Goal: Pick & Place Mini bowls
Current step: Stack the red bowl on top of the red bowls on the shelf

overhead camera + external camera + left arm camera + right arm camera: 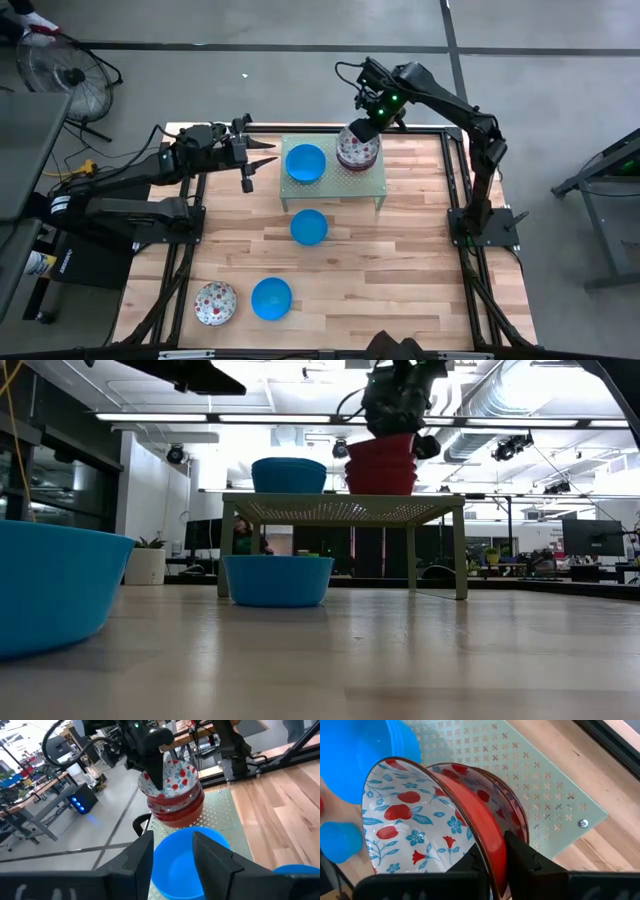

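Note:
A green perforated stand (368,186) sits at the table's far middle. On it rest a blue mini bowl (305,163) and a stack of red-outside, floral-inside mini bowls (358,152). My right gripper (366,127) reaches down from the far right and is shut on the stack's top bowl (415,825). My left gripper (258,160) hovers open just left of the stand, level, with the blue bowl (185,860) beyond its fingers. On the table lie two more blue bowls (309,227), (271,298) and a floral bowl (214,303). My right gripper pinches the top floral bowl's rim (489,840), one finger inside the bowl (156,772) and one on its red outer wall (520,855). The fingers slant down from above. The bowl is tilted over the red bowls beneath (175,807); I cannot tell whether it is clear of them.
The stand stands on thin legs (460,555) with open space beneath; a blue bowl (277,580) lies just in front of it. A floor fan (62,72) stands beyond the table's far left corner. Bare wood lies along the table's right half (400,270).

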Robot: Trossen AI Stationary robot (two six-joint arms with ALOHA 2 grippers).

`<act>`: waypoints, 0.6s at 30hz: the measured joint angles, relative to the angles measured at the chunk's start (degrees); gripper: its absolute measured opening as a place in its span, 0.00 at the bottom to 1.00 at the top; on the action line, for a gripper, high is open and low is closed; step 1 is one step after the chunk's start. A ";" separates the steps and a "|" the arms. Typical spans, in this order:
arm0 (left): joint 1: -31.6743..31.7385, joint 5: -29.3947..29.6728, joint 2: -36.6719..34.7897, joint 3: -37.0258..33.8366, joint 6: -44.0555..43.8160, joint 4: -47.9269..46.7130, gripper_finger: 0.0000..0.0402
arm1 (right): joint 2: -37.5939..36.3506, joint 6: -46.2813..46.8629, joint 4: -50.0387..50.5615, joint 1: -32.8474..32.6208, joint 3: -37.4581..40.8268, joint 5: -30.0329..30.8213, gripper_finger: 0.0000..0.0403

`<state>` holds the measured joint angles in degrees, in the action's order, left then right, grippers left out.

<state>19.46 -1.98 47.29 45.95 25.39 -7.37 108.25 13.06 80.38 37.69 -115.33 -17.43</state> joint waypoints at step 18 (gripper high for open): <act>0.00 -0.08 0.02 0.00 -1.27 -0.13 0.33 | 0.76 1.92 1.34 -1.07 0.00 1.95 0.10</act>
<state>19.46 -2.06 47.31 45.95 24.12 -7.50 109.01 14.98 81.72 36.62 -115.33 -15.48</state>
